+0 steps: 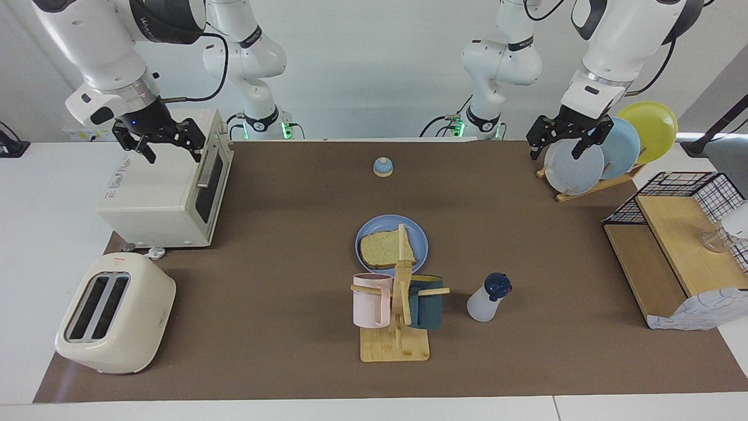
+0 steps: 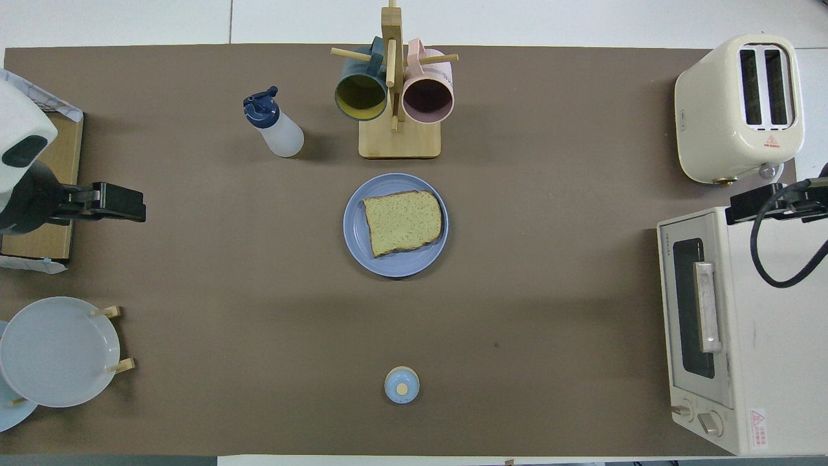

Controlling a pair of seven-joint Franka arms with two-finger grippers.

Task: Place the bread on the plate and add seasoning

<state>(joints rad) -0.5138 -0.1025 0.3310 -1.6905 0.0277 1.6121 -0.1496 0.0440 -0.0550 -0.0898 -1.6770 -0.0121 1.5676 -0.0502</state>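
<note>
- The bread point(image 1: 387, 248) point(image 2: 403, 222) lies flat on the plate point(image 1: 419, 240) point(image 2: 358, 244), well inside its rim, in the middle of the tabletop point(image 1: 280, 292) point(image 2: 259, 291).
- Farther from the robots than the plate, just beside it, stands a wooden mug rack point(image 1: 395, 345) point(image 2: 400, 139) with a pink mug point(image 1: 371, 299) point(image 2: 427, 96) and a dark teal mug point(image 1: 425, 301) point(image 2: 360, 96) hanging on its pegs.
- The seasoning point(image 1: 488, 297) point(image 2: 273, 123) stands upright beside the rack, toward the left arm's end, its cap on; nothing touches it.
- A small bell point(image 1: 383, 167) point(image 2: 402, 384) sits nearer to the robots than the plate, well apart from it.
- The left pincer point(image 1: 564, 139) point(image 2: 116, 202) hangs in the air over the bare table near the dish rack point(image 1: 590, 186) with its grey-blue, light blue and yellow plates; its fingers are spread and hold nothing.
- The right pincer point(image 1: 168, 143) hangs over the oven point(image 1: 163, 193) point(image 2: 718, 330) at the right arm's end; its fingers are spread and hold nothing. In the overhead view only part of it shows at the frame's edge.
- A toaster point(image 1: 114, 313) point(image 2: 740, 107) stands farther from the robots than the oven.
- A wooden shelf with a wire basket point(image 1: 672, 245) stands at the left arm's end, farther from the robots than the dish rack.
</note>
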